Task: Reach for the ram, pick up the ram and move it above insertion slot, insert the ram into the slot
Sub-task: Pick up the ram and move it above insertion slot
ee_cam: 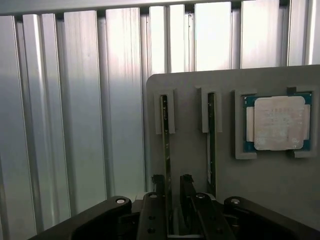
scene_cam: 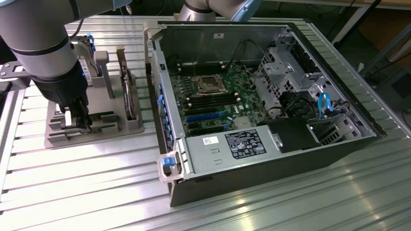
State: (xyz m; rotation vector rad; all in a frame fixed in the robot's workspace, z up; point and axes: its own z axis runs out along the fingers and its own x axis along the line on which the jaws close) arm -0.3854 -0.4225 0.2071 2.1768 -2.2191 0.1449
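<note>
The ram (ee_cam: 165, 130) stands on edge in a groove of the grey holder (ee_cam: 200, 165), seen as a thin green strip. My gripper (ee_cam: 172, 182) is down over its near end, one black finger on each side, still open around it. In the exterior view the gripper (scene_cam: 76, 122) hangs over the holder (scene_cam: 103, 132) at the exterior view's left, hiding the stick. The slot (scene_cam: 207, 102) is one of several parallel black sockets on the motherboard inside the open computer case (scene_cam: 224, 36), well to the exterior view's right of the gripper.
A second green stick (ee_cam: 211, 135) stands in the neighbouring groove, and a processor chip (ee_cam: 279, 122) lies in a recess beside it. An upright card with a metal bracket (scene_cam: 130, 94) stands in the holder. The case's side wall (scene_cam: 156, 96) rises between holder and motherboard.
</note>
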